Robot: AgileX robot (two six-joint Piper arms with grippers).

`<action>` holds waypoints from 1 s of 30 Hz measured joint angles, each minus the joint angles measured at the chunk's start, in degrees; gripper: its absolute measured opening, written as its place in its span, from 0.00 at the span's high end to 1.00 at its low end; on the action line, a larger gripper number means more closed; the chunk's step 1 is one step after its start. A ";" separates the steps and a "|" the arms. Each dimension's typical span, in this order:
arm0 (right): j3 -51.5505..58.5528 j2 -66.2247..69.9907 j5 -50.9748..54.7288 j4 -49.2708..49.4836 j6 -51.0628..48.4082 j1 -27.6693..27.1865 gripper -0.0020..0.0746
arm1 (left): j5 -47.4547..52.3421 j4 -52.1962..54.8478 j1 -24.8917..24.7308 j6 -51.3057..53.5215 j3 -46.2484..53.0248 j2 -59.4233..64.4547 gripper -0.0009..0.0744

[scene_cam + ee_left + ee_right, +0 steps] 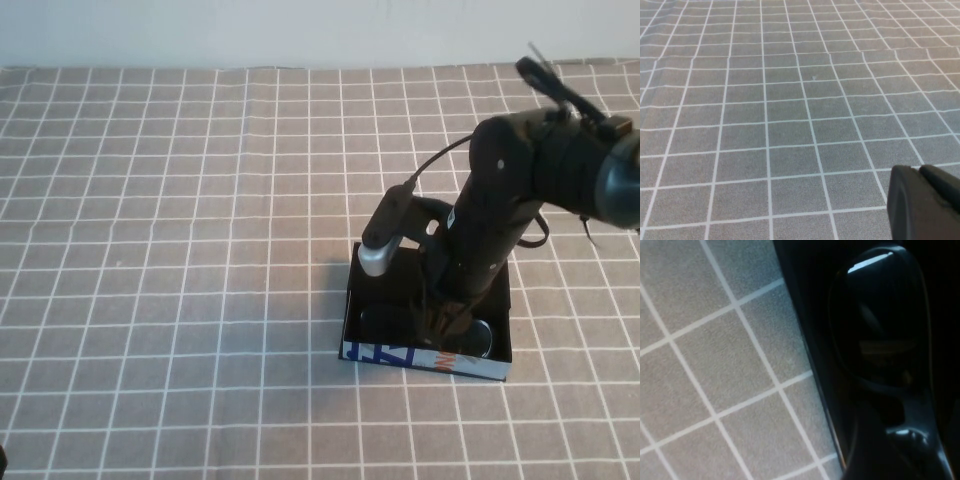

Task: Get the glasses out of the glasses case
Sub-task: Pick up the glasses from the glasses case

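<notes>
The glasses case (400, 353) lies open on the checked cloth at the right centre, black inside, its white near side showing blue letters and an orange mark. The black glasses (380, 322) lie inside it, partly hidden by my right arm. My right gripper (445, 322) reaches down into the case at the middle of the glasses. The right wrist view shows a dark lens (880, 325), the case wall (805, 315) and my right gripper (905, 440) by the frame's bridge. My left gripper (925, 200) hovers shut and empty over bare cloth, away from the case.
The grey cloth with a white grid (180, 250) covers the whole table. A pale wall (300, 30) runs along the far edge. My right arm (530, 170) leans in from the right above the case.
</notes>
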 joint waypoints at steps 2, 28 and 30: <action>0.00 0.68 -0.32 0.00 -0.10 0.00 0.58 | 0.00 0.00 0.00 0.00 0.00 0.00 0.99; -8.87 0.12 9.20 -0.84 2.99 0.10 0.97 | 0.00 0.00 0.00 0.00 0.00 0.00 0.99; -9.88 -1.73 9.78 -1.43 6.46 0.10 0.97 | 0.00 0.00 0.00 0.00 0.00 0.00 0.99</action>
